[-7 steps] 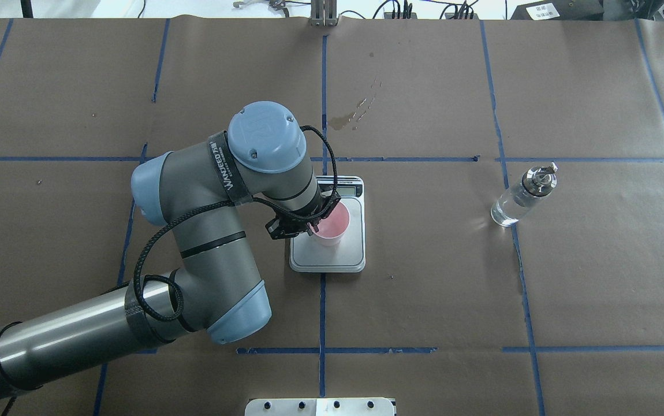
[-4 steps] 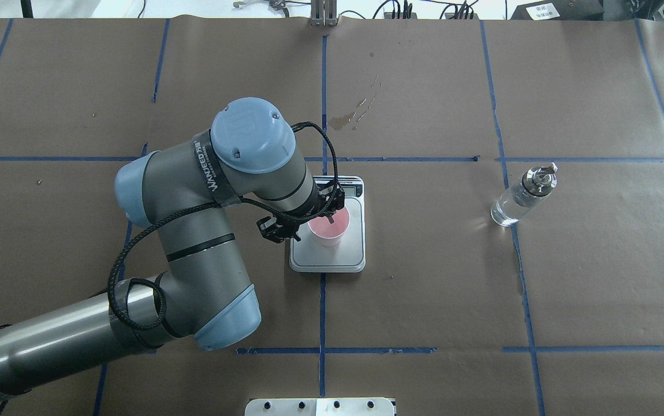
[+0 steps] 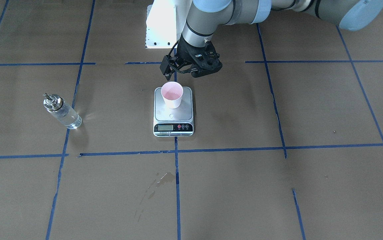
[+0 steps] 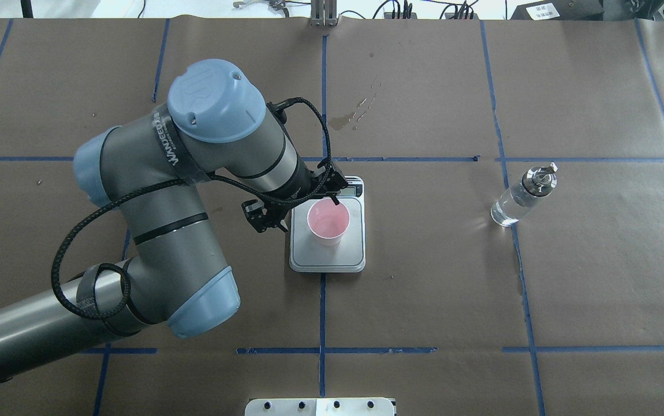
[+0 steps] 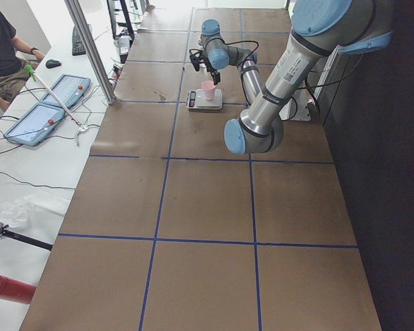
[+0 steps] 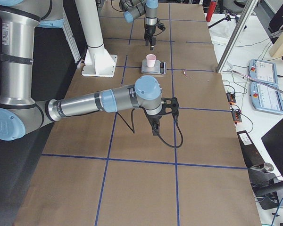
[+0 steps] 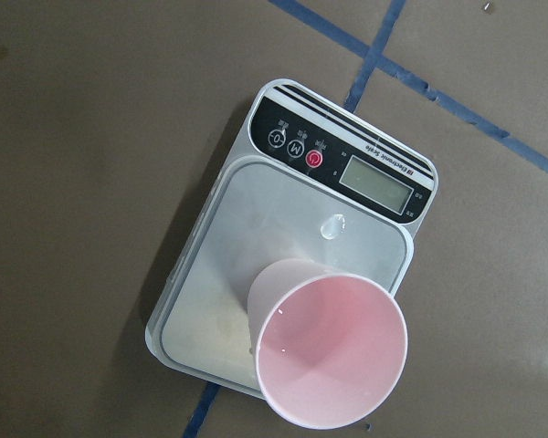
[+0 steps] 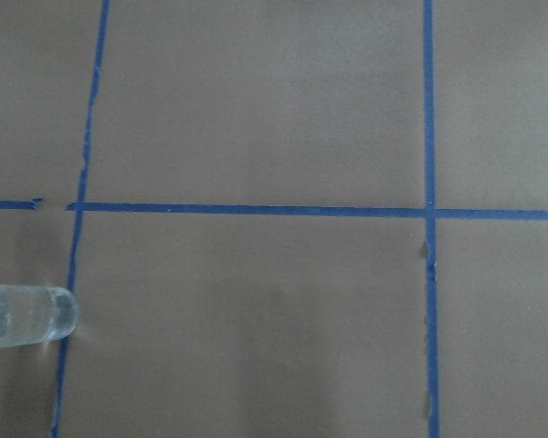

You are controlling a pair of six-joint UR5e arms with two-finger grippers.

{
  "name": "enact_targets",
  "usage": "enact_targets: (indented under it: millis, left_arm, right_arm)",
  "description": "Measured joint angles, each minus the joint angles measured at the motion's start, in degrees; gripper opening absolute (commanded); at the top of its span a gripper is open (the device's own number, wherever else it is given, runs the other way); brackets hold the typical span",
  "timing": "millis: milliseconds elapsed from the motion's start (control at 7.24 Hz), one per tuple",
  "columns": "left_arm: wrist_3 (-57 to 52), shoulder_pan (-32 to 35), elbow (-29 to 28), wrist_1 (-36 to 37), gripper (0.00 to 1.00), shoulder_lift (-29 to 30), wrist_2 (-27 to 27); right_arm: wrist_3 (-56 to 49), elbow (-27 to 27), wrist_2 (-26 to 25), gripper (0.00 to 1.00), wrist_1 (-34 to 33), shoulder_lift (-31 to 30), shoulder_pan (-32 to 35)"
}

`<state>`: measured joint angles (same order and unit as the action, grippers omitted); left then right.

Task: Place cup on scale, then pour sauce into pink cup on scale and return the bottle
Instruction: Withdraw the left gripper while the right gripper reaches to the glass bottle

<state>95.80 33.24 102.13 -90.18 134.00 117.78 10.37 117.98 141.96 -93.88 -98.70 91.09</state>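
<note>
The pale pink cup (image 4: 328, 222) stands upright on the steel scale (image 4: 352, 254), near the middle of its platform. It also shows in the front view (image 3: 172, 95) and the left wrist view (image 7: 333, 365). My left gripper (image 4: 297, 212) is open and empty. It hangs above the cup's robot side, apart from it (image 3: 181, 74). The clear glass bottle (image 4: 519, 196) with its silver cap stands far to the right on the paper, and its base shows in the right wrist view (image 8: 23, 317). My right gripper (image 6: 155, 129) shows only in the right side view, open and empty.
A wet stain (image 4: 355, 112) marks the paper beyond the scale. The white robot base plate (image 4: 320, 406) sits at the near edge. A droplet lies on the scale platform (image 7: 331, 226). An operator and tablets (image 5: 34, 110) are beyond the table's far side.
My left gripper has let go of the cup and risen straight up. The cup stays on the scale. The bottle has not moved.
</note>
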Motion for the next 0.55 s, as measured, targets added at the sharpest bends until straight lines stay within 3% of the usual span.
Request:
enact_targets:
  millis: [276, 552]
  left_arm:
    - [-5.4, 4.1, 1.1, 0.0, 1.0, -2.1, 1.2]
    - [-10.7, 8.7, 3.1, 0.1, 1.0, -4.8, 3.5]
  right_arm:
    - [15.2, 12.0, -1.0, 1.0, -3.8, -1.4, -7.6]
    - [39.4, 19.9, -10.7, 1.0, 0.9, -1.5, -23.9]
